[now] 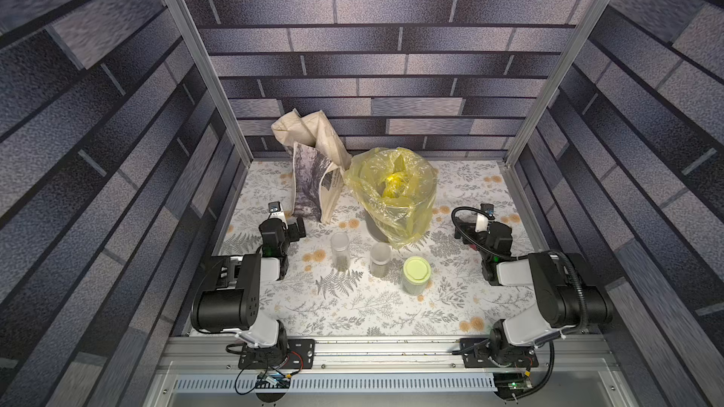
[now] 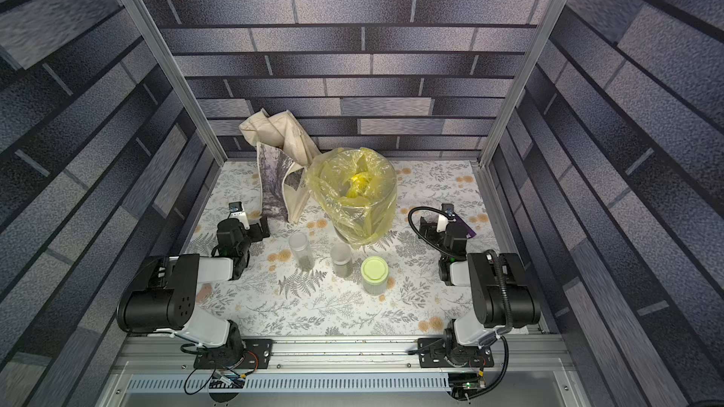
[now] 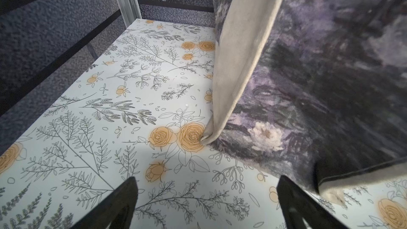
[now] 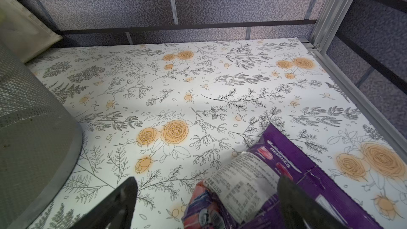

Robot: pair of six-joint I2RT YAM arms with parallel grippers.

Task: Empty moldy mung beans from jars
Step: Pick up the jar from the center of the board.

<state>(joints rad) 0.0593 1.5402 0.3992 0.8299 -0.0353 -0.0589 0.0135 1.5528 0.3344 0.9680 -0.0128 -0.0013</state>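
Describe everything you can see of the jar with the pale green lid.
The jar with the pale green lid is wide, round and clear, its wall ribbed vertically, seemingly plastic. It stands upright and closed on the floral table, just apart from a slim jar. Nothing else touches it; its contents are unclear.

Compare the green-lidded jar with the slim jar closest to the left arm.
Lid: the green-lidded jar has a pale green lid; the slim jar has a whitish translucent one. Build: the green-lidded jar is wider, with ribbed walls; the slim jar is narrow and plain. Both stand upright on the table with lids on.
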